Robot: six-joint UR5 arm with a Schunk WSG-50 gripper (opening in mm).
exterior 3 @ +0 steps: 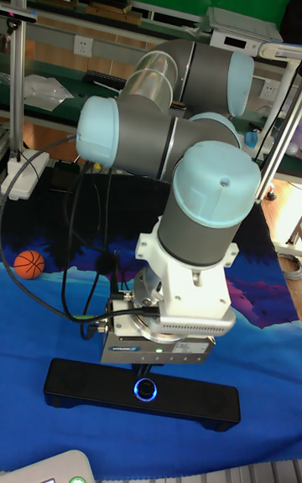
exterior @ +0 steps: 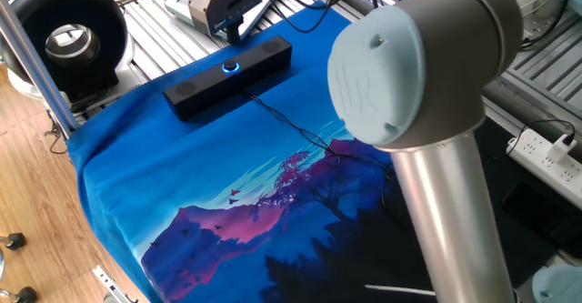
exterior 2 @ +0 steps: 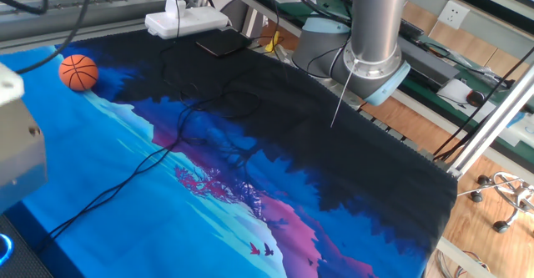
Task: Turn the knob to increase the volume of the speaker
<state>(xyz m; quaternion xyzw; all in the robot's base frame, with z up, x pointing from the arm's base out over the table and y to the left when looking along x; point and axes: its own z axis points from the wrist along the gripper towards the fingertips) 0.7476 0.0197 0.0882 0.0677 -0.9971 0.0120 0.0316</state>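
Speaker (exterior: pixel 228 78) lies on the blue printed cloth (exterior: pixel 182 185) that covers the bench, near the far edge in one fixed view, long side across the cloth. At its middle sits the knob (exterior: pixel 230 66), a small black dial with a blue ring of light around it. The same knob shows in the tall fixed view (exterior 3: pixel 146 388) on the top face of the speaker (exterior 3: pixel 141 395). A thin black cable (exterior: pixel 300 132) runs from the speaker over the cloth.

The hand (exterior: pixel 227 0) hangs above and just behind the speaker, near the knob but apart from it. In the tall fixed view its grey body (exterior 3: pixel 159 347) is directly over the knob, and only the fingertips show just below it, so I cannot tell if they are open or closed.

In the other fixed view a small orange ball (exterior 2: pixel 78 72) rests on the cloth, well apart from the speaker. A large round black ring-shaped device (exterior: pixel 64 39) stands beside the bench.
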